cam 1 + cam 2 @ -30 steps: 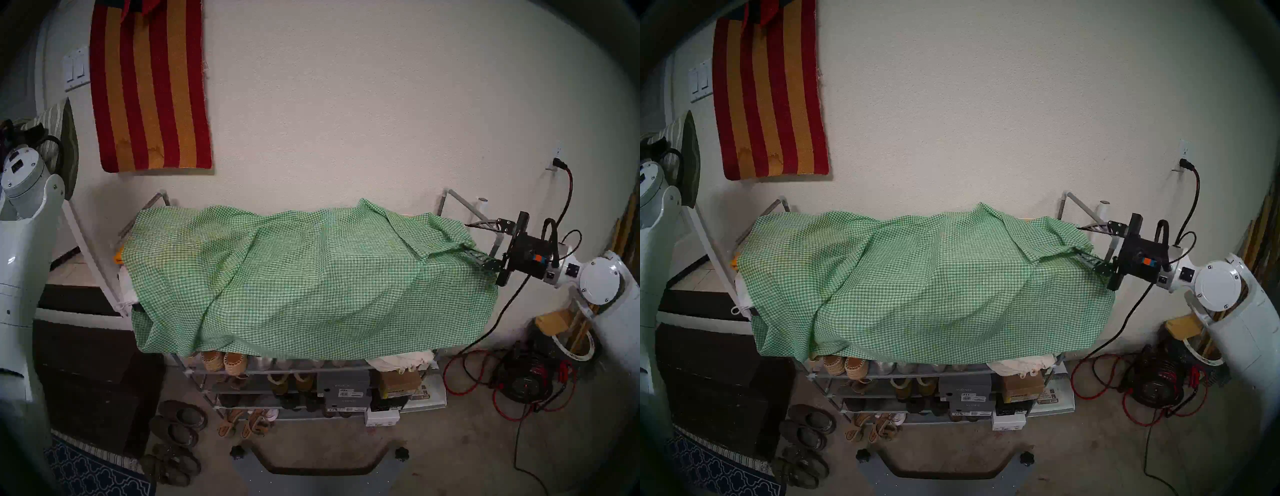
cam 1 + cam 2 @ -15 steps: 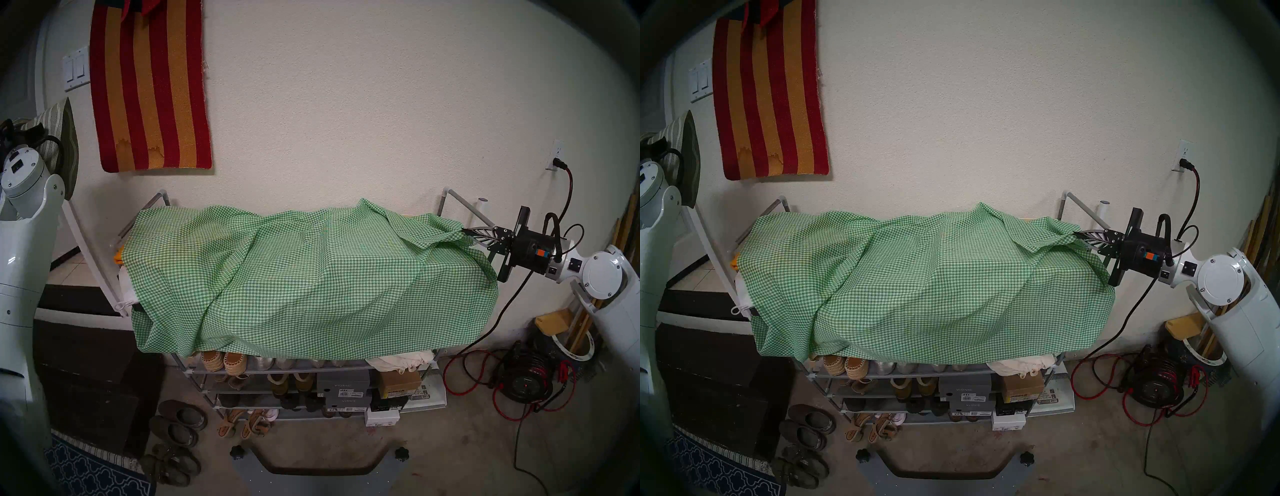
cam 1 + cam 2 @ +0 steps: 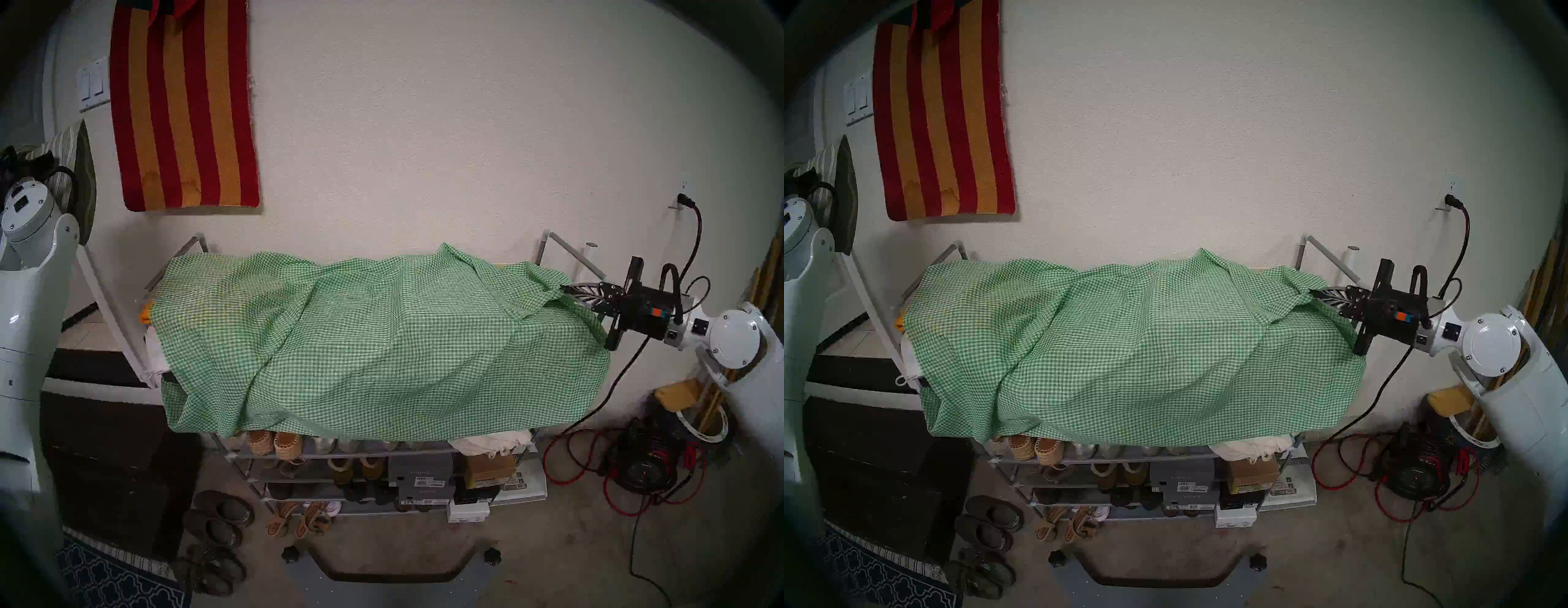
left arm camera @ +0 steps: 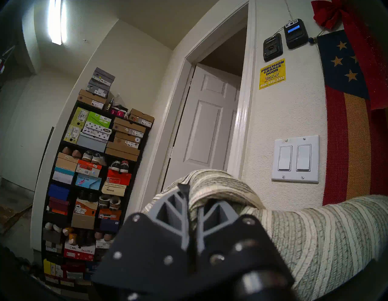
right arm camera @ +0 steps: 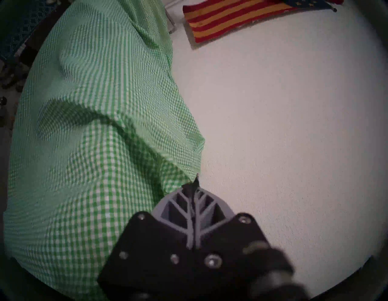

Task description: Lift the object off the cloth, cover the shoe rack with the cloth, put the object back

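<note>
the cloth, green-and-white gingham, lies draped over the top of the shoe rack, its long axis running left to right along the wall, front edge hanging over the upper shelf. rumpled folds along the back. its far right corner is drawn out to the right, pinched in the right gripper, whose jaws are closed together on the fabric edge; the right wrist view confirms this. lower shelves of shoes and boxes remain exposed. the hat, striped woven straw, is held at far left, clamped in the closed left gripper, brim folded, beside the light switch. striped rug hangs on the wall.
</note>
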{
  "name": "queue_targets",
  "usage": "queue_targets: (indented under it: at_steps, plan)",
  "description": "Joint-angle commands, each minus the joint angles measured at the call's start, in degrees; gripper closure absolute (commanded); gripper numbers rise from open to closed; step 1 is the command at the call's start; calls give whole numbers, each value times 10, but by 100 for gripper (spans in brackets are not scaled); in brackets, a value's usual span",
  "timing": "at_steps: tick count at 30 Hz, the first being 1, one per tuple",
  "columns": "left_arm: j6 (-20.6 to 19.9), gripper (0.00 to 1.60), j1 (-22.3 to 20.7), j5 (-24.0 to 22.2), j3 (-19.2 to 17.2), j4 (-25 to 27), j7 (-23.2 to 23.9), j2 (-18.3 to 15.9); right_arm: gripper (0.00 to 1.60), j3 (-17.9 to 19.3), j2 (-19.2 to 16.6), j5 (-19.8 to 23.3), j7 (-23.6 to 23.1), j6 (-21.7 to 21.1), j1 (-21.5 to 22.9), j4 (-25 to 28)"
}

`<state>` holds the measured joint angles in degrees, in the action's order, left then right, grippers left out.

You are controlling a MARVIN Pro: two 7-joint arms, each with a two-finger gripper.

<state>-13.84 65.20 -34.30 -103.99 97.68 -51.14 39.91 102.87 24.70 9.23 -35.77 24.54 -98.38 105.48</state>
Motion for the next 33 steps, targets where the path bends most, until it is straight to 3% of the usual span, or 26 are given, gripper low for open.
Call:
queue_targets:
  at_steps: [1, 5, 10, 12, 14, 15, 17, 18, 19, 20, 21, 23, 30, 32, 33]
  plan:
    - [0, 160, -2, 0, -1, 2, 1, -1, 160, -5, -8, 48, -67, 40, -66, 60]
    - [0, 160, -2, 0, -1, 2, 1, -1, 160, -5, -12, 69, -100, 55, -85, 73]
    - [0, 160, -2, 1, -1, 2, 1, 0, 160, 0, -42, 73, -180, 89, -134, 87]
    - [0, 160, -2, 1, -1, 2, 1, 0, 160, -13, -49, 74, -178, 95, -128, 84]
    - [0, 160, -2, 1, -1, 2, 1, 0, 160, 6, -49, 74, -225, 95, -163, 78]
    - [0, 160, -2, 1, -1, 2, 1, 0, 160, 6, -35, 91, -223, 88, -156, 65]
    - [0, 160, -2, 1, -1, 2, 1, 0, 160, 43, -23, 85, -236, 89, -173, 53]
    - [0, 160, -2, 1, -1, 2, 1, 0, 160, 63, -10, 101, -232, 95, -184, 48]
    - [0, 160, -2, 1, -1, 2, 1, 0, 160, 63, -10, 101, -232, 95, -184, 48]
    - [0, 160, -2, 1, -1, 2, 1, 0, 107, 67, -3, 109, -237, 100, -178, 44]
    - [0, 160, -2, 1, -1, 2, 1, 0, 50, 97, 10, 120, -233, 116, -194, 45]
    - [0, 160, -2, 1, -1, 2, 1, 0, 0, 102, 22, 129, -223, 128, -175, 44]
    - [0, 160, -2, 2, -1, 2, 1, 0, 0, 166, 66, 178, -211, 163, -161, 40]
    - [0, 160, -2, 2, -1, 2, 1, 0, 0, 206, 88, 182, -212, 171, -176, 43]
    - [0, 160, -2, 2, -1, 2, 1, 0, 0, 190, 85, 183, -207, 176, -165, 35]
